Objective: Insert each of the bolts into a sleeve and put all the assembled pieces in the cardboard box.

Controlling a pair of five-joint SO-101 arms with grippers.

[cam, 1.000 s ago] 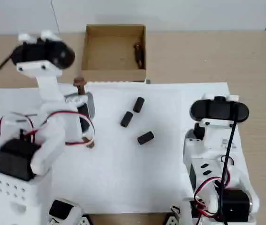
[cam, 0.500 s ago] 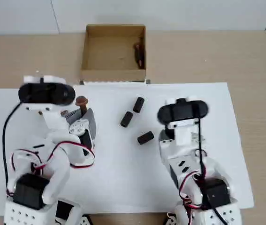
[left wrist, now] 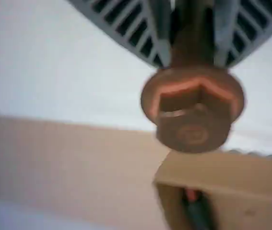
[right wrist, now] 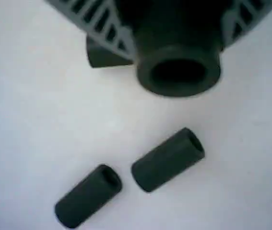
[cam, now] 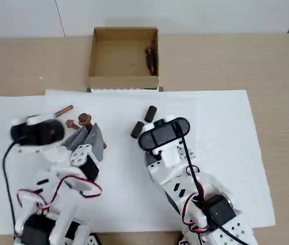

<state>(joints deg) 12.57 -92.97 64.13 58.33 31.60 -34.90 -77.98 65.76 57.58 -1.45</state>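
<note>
The left gripper (left wrist: 192, 48) is pinching a copper-coloured bolt (left wrist: 193, 110) by its shaft, its ribbed grey fingers (left wrist: 126, 24) closed on either side and the bolt's hexagonal head sticking out past the tips. From above, this gripper (cam: 86, 128) sits over the left part of the white paper sheet (cam: 220, 117), with the held bolt (cam: 85, 120) pointing toward the far side. Two loose bolts lie on the paper just to its left: a long one (cam: 62, 111) farther off and a short one (cam: 72, 123) right beside the held bolt's head. The right gripper (right wrist: 176, 38) is clamped around a black sleeve (right wrist: 178, 67), whose open end faces the wrist camera. Two more sleeves lie on the paper close together but not touching (right wrist: 167, 158) (right wrist: 88, 194). In the high view these two (cam: 150, 113) (cam: 137, 129) are just to the far left of the right arm's black head. The cardboard box (cam: 98, 56) stands on the wooden table (cam: 236, 61) at the far edge of the paper. One assembled piece (cam: 150, 58) lies inside it against the right wall.
</note>
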